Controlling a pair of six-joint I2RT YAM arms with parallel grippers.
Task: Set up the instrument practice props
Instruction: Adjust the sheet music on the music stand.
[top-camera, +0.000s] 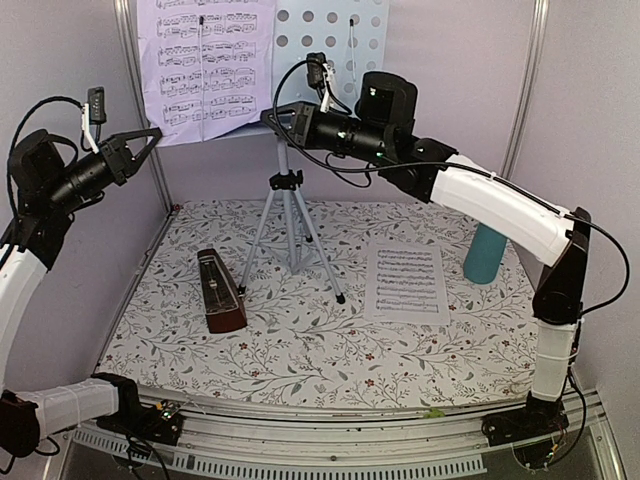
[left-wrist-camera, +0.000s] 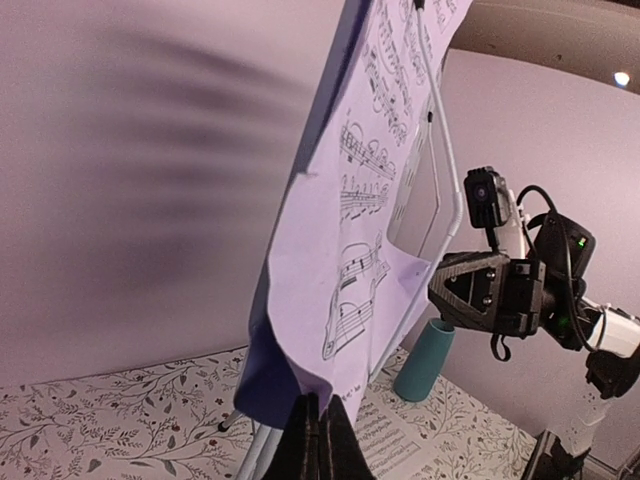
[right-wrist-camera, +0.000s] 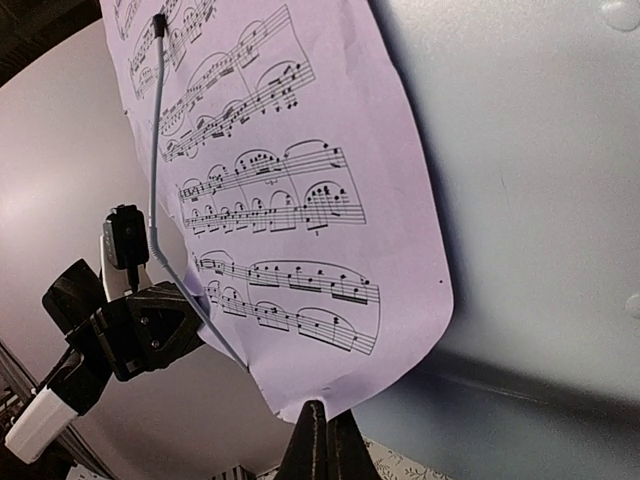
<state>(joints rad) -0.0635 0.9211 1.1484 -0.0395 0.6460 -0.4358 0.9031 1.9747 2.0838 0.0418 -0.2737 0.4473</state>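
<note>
The pale-blue perforated music stand (top-camera: 335, 40) rises at the back on silver tripod legs (top-camera: 290, 225). One sheet-music page (top-camera: 205, 65) hangs on its left half. My left gripper (top-camera: 152, 135) is shut on that page's lower left corner (left-wrist-camera: 345, 300), which curls at the fingertips (left-wrist-camera: 316, 398). My right gripper (top-camera: 270, 118) is shut on the page's lower right edge (right-wrist-camera: 290, 230), its fingertips (right-wrist-camera: 316, 404) meeting the paper. A second page (top-camera: 407, 283) lies flat on the table right of the tripod. The dark-red-brown metronome (top-camera: 220, 292) stands to the left of the legs.
A teal cup (top-camera: 485, 253) stands at the right of the floral table cover (top-camera: 300, 350), behind my right forearm. Lilac walls close in the back and both sides. The stand's wire page holder (right-wrist-camera: 155, 150) crosses the page.
</note>
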